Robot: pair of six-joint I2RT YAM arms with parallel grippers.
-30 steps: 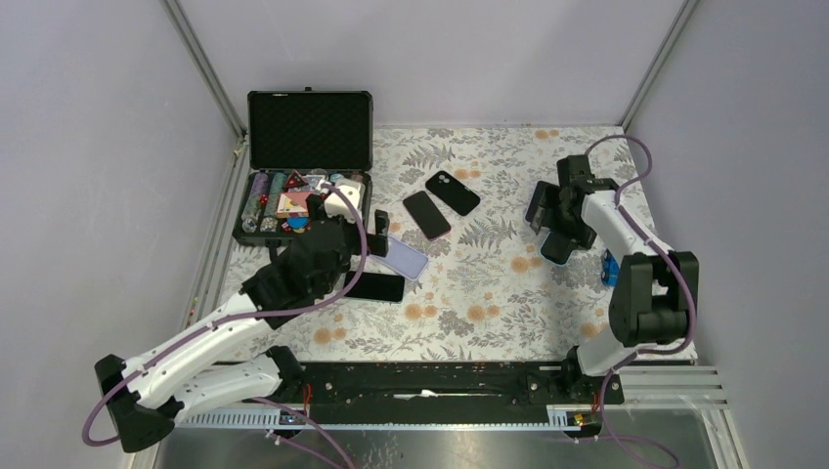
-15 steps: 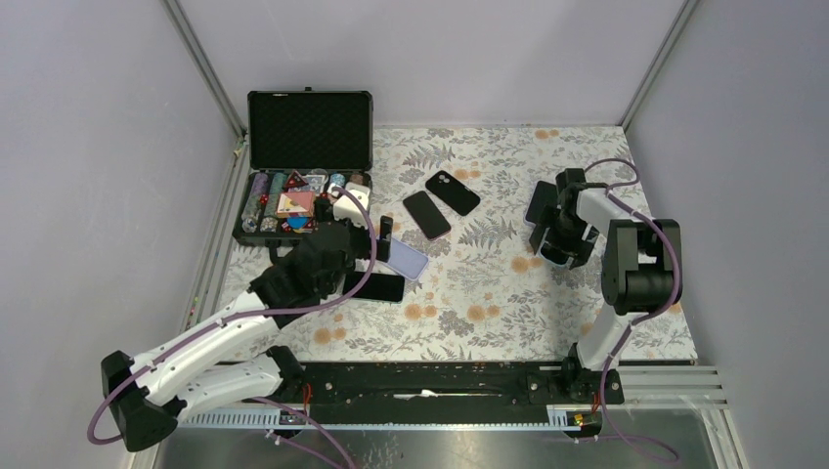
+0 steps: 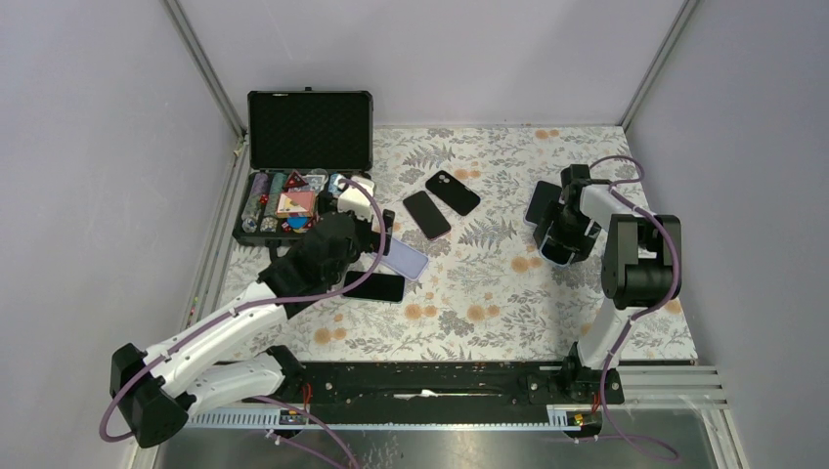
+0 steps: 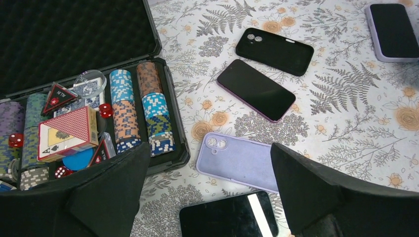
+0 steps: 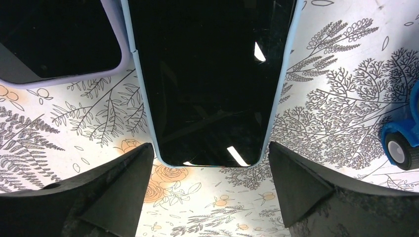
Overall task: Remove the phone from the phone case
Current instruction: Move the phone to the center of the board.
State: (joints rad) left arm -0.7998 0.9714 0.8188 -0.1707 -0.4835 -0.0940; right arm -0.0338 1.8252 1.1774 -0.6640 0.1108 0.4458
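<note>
Hovering near front-left, left gripper (image 4: 208, 168) fingers wide apart, nothing held, above lilac case (image 4: 237, 160) and bare black phone (image 4: 227, 217). Farther back right, right gripper (image 5: 210, 148) fingers spread either side of phone (image 5: 207, 74), sitting in pale blue phone case (image 5: 142, 98), flat on table (image 5: 321, 74).

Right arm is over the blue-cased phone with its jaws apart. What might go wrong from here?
1. The right gripper straddles the blue-cased phone, and a lilac-cased phone lies tight against it. A descending finger could hit or shove that neighbour.
2. Closing across the sides would likely clamp case and phone together and lift both. The left gripper, open over a separate lilac case, is probably too far off to hold the case down.
</note>
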